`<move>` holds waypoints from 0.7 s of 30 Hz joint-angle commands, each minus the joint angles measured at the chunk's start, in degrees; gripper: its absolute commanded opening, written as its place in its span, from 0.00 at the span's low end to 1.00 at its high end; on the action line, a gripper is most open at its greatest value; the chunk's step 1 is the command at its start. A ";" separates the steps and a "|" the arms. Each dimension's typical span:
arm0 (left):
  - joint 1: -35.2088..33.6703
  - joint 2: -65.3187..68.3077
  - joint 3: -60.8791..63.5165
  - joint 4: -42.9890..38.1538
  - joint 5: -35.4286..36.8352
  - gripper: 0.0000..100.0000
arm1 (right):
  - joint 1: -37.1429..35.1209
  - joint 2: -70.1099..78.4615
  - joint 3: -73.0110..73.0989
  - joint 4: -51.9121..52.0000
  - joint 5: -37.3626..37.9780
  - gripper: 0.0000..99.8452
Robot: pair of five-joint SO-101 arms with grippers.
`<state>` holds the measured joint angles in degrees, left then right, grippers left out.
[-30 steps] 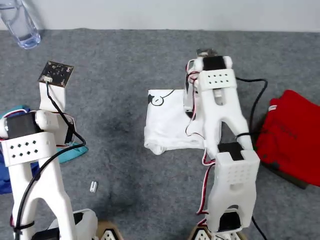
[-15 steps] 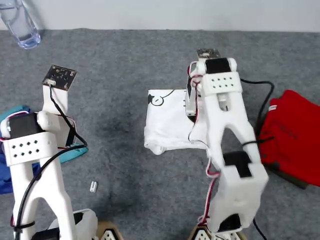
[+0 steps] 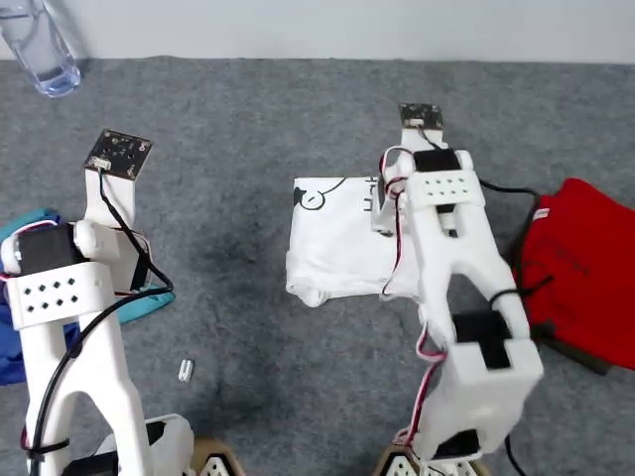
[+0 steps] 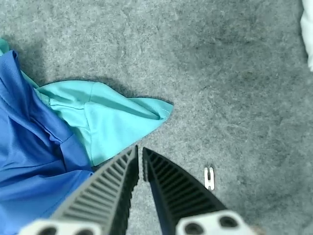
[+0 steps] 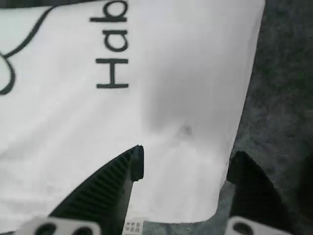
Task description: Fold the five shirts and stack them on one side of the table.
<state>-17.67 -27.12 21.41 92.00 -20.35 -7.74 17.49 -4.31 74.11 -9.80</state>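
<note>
A folded white shirt (image 3: 332, 238) with black print lies at the table's middle. My right gripper (image 5: 186, 166) hangs open just above the white shirt (image 5: 161, 98), near its right edge, one finger (image 5: 120, 178) over the cloth and the other over the edge. A red shirt (image 3: 580, 263) lies folded at the far right. At the left, a teal shirt (image 4: 105, 112) and a blue shirt (image 4: 29, 161) lie crumpled together. My left gripper (image 4: 140, 152) is shut and empty, its tips above the carpet beside the teal shirt's corner.
The table (image 3: 238, 119) is covered in grey carpet. A clear water bottle (image 3: 40, 50) stands at the back left corner. A small white clip (image 3: 186, 371) lies on the carpet near the left arm. A dark cloth edge (image 3: 580, 354) shows under the red shirt.
The right arm has swung a little to the right and pulled back toward its base, over the white shirt's right edge. The left arm shifted slightly, then held still.
</note>
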 commanded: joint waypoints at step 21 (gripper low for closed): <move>-0.35 -1.58 -0.22 -0.53 -0.35 0.01 | -1.36 18.15 -15.65 7.25 -2.02 0.01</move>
<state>-17.67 -27.12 21.41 92.00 -20.35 -8.09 37.89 -18.64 77.01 -11.30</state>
